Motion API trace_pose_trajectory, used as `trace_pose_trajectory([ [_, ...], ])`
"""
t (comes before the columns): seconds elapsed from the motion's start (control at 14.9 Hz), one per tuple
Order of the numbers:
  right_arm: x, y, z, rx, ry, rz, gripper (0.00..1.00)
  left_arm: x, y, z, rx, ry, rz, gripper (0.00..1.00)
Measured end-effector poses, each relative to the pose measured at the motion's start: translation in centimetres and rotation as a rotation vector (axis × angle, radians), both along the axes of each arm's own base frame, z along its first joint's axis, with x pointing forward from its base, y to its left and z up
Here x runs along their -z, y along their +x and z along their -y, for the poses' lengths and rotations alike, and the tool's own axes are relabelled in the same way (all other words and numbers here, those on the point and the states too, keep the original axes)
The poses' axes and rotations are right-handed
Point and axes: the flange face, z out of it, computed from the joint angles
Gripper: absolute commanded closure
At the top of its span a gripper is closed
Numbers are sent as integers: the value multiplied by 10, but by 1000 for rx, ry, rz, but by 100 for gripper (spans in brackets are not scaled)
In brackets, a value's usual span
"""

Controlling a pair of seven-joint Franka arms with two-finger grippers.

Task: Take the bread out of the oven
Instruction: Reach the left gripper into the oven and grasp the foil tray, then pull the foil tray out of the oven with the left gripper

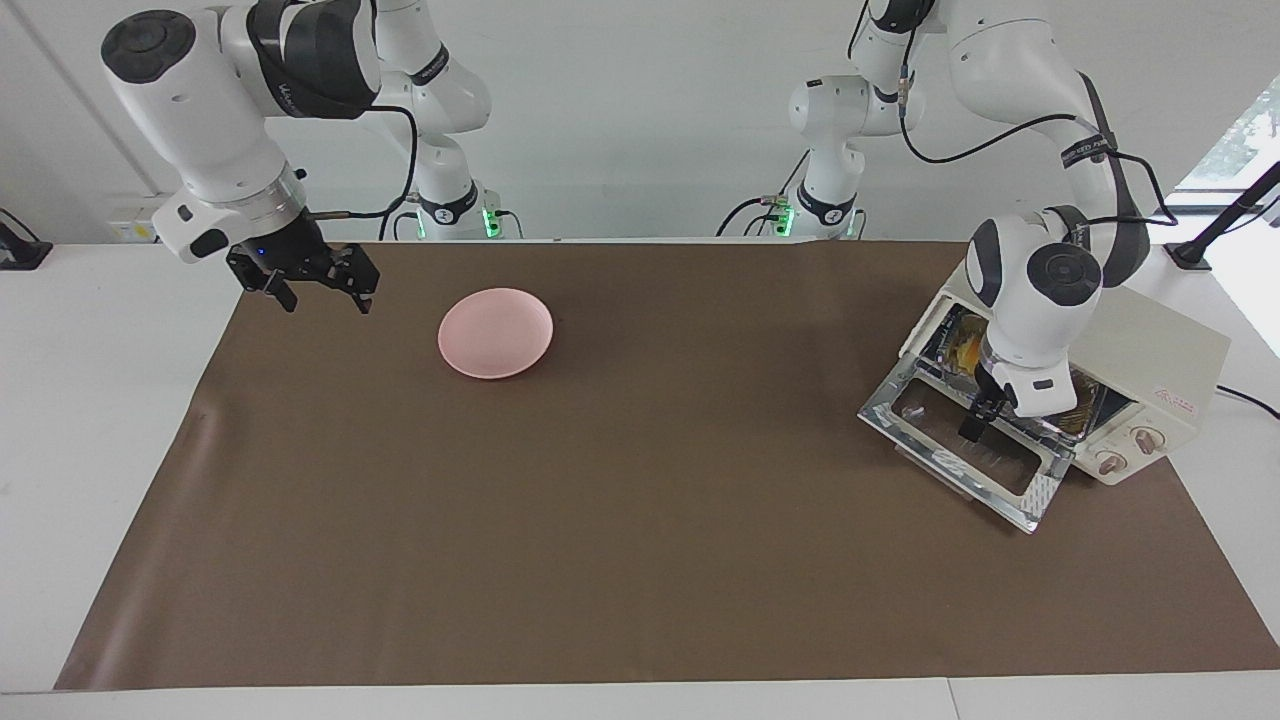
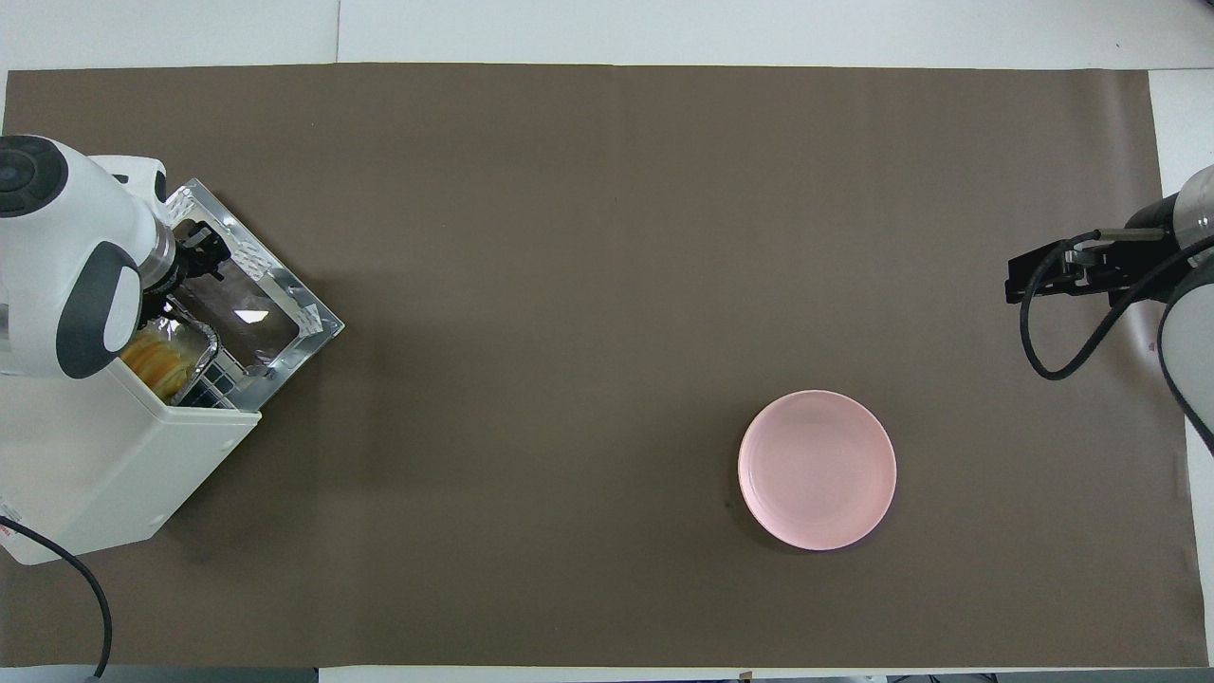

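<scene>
The cream-white oven (image 1: 1150,345) (image 2: 104,455) stands at the left arm's end of the table, its glass door (image 1: 955,455) (image 2: 254,305) folded down flat. Inside, the golden bread (image 1: 966,350) (image 2: 156,353) lies in a crinkled foil tray (image 2: 190,334), mostly hidden by the left arm in the facing view. My left gripper (image 1: 972,428) (image 2: 204,254) points down over the open door, just outside the oven's mouth and apart from the bread. My right gripper (image 1: 325,298) (image 2: 1013,285) hangs open and holds nothing, over the mat's edge at the right arm's end, where that arm waits.
A pink plate (image 1: 496,333) (image 2: 817,470) sits on the brown mat (image 1: 640,520) toward the right arm's end. Two knobs (image 1: 1128,450) face the table's front beside the oven door. A black cable (image 2: 66,588) trails from the oven.
</scene>
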Motion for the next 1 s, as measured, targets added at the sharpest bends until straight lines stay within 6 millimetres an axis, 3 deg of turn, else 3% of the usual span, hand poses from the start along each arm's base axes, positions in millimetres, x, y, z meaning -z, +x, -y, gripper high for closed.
trace_pose_trajectory([
  [0.4,0,0,0,0,0,0,0,-3,2,-1,111,5,-11,100],
  [0.54,0,0,0,0,0,0,0,-9,7,10,158,2,10,100],
  [0.67,0,0,0,0,0,0,0,-27,21,46,224,1,56,100],
  [0.8,0,0,0,0,0,0,0,-45,30,104,310,-1,88,100],
  [1.0,0,0,0,0,0,0,0,-61,25,200,417,-47,101,100],
])
